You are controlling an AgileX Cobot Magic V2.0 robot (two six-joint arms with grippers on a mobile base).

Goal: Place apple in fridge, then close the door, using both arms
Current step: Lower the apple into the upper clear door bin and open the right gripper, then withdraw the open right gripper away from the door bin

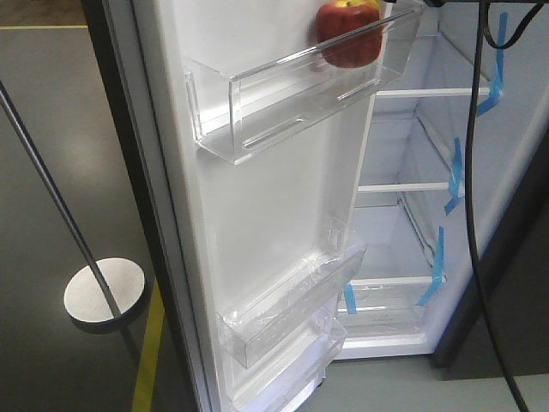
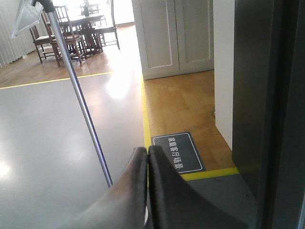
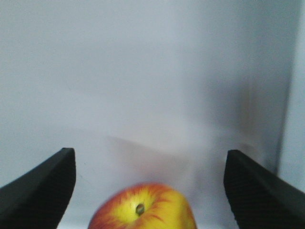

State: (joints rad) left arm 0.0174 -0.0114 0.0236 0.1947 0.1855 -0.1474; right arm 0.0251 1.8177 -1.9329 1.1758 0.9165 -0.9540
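right hand point(image 3: 150, 157) spread wide, apple point(image 3: 142, 212) centred in the gap, untouched; left hand point(image 2: 147, 152) pressed together, tilted down

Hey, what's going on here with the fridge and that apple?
The fridge has its door swung wide open. The apple sits in the top clear bin on the door. The right gripper is open, with its fingers spread either side of the apple and not touching it. The left gripper is shut on nothing. The door is not yet closed.
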